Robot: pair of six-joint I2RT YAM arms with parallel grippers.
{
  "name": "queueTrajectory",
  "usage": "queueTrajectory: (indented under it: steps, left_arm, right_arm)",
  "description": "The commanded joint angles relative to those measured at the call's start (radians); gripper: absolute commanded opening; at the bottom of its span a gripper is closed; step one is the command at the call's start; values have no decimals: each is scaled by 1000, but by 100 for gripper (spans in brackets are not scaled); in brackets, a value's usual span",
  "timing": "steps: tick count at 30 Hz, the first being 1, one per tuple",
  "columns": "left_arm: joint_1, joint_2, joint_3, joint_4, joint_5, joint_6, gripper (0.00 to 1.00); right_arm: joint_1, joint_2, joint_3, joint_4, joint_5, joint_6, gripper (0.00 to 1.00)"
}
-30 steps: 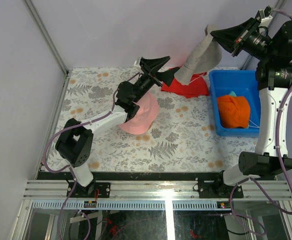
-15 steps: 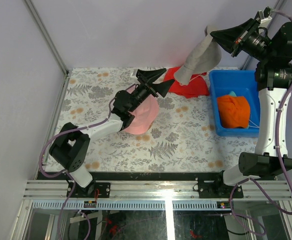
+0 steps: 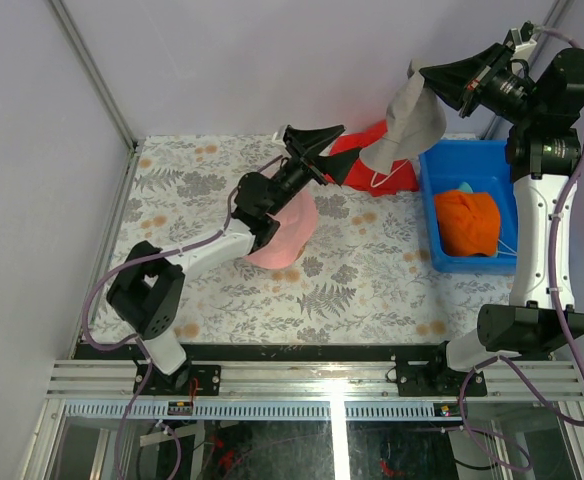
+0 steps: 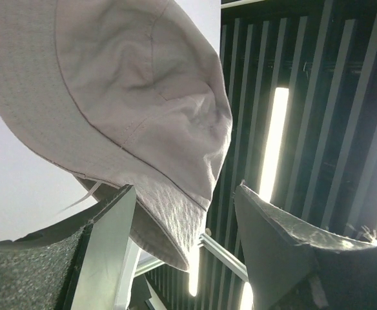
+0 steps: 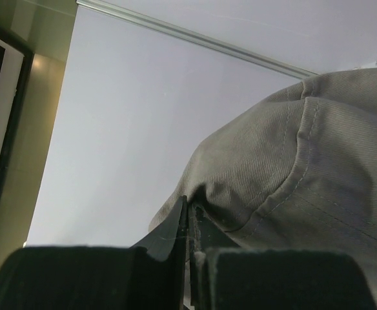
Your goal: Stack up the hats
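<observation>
My right gripper point(image 3: 424, 72) is raised high at the back right and shut on the grey hat point(image 3: 412, 115), which hangs down from it. In the right wrist view the fingers point(image 5: 179, 223) pinch the hat's fabric point(image 5: 305, 161). My left gripper point(image 3: 329, 150) is open and tilted upward just left of the hat's lower brim. In the left wrist view the grey hat point(image 4: 124, 84) hangs above, its brim dipping between the spread fingers point(image 4: 111, 239). The pink hat point(image 3: 284, 235) lies on the table under the left arm. The orange hat point(image 3: 469, 222) lies in the blue bin, with a bit of teal hat point(image 3: 465, 187) behind it.
A blue bin point(image 3: 427, 200) stands at the right of the table. A red cloth point(image 3: 357, 170) lies at the back, behind the left gripper. The table has a patterned leaf cloth point(image 3: 372, 280), with walls to the left and at the back.
My left gripper has barely moved, still close to the hanging grey hat. The right gripper has hardly moved either.
</observation>
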Motion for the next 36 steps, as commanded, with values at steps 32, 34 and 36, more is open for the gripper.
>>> queueTrajectory:
  steps: [32, 34, 36]
  left_arm:
    - [-35, 62, 69, 18, 1, -180, 61]
    - [-39, 75, 84, 18, 4, -175, 56]
    - [-40, 85, 88, 19, 5, -170, 45]
  right_arm:
    - [5, -44, -18, 60, -52, 23, 0]
    - [5, -48, -23, 62, -54, 24, 0]
    - [5, -50, -26, 65, -58, 25, 0]
